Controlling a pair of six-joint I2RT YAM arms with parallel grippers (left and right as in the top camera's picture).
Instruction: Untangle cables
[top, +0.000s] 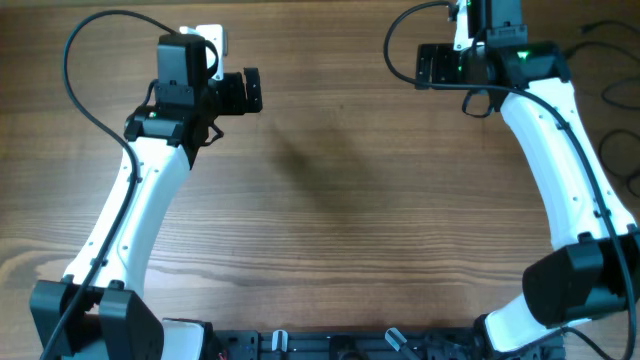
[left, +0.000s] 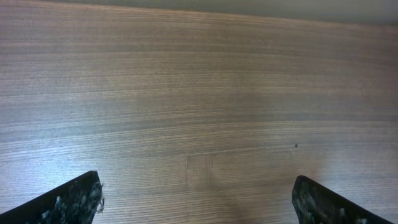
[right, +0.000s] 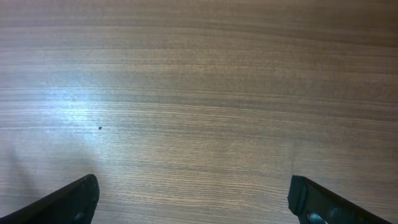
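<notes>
Cables (top: 612, 95) at right edge (arms raised, jaws wide).

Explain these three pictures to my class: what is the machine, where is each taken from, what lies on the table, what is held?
Two white-and-black robot arms, the left arm and the right arm, reach over a wooden table. One picture looks down from above. The other two come from a camera on each wrist; the dark shapes in their bottom corners are that arm's jaws, wide open over bare wood. Nothing is held. Thin black cables seem to lie at the table's right edge.
</notes>
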